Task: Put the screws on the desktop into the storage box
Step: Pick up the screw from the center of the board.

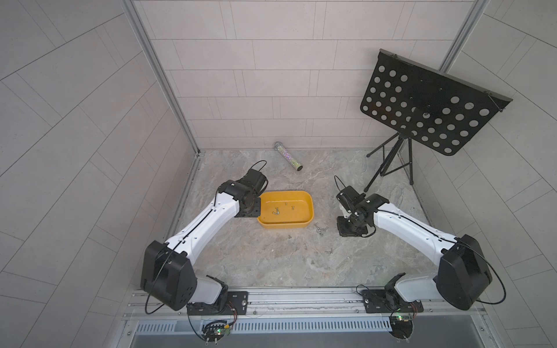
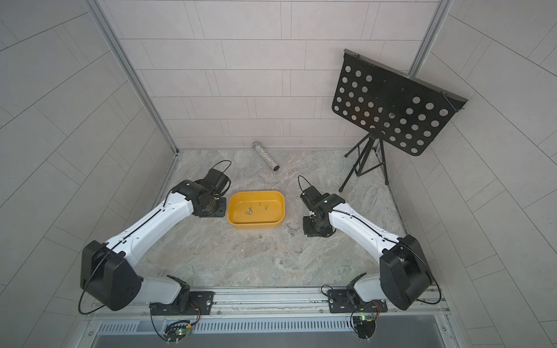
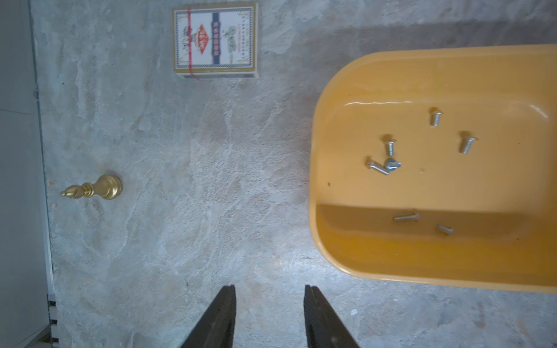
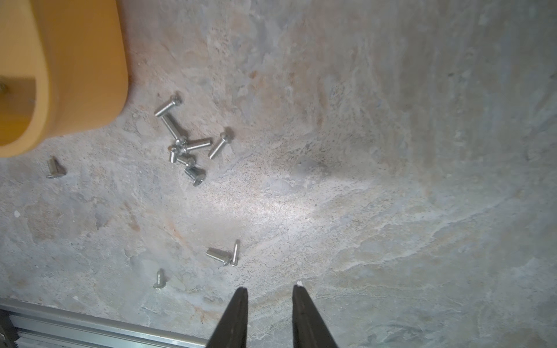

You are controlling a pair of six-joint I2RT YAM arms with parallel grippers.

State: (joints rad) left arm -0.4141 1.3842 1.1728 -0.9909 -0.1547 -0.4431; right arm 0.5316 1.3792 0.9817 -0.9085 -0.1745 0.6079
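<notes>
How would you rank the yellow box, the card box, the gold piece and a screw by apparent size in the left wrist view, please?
1. yellow box, largest even though the frame edge cuts it off
2. card box
3. gold piece
4. screw, clearly the smallest

storage box (image 3: 422,259): far end cut off at the view's edge, beside left pincer (image 3: 269,287)
screws (image 1: 320,230): near right pincer (image 4: 269,289), too small to count from above
card box (image 3: 214,39): print unreadable
</notes>
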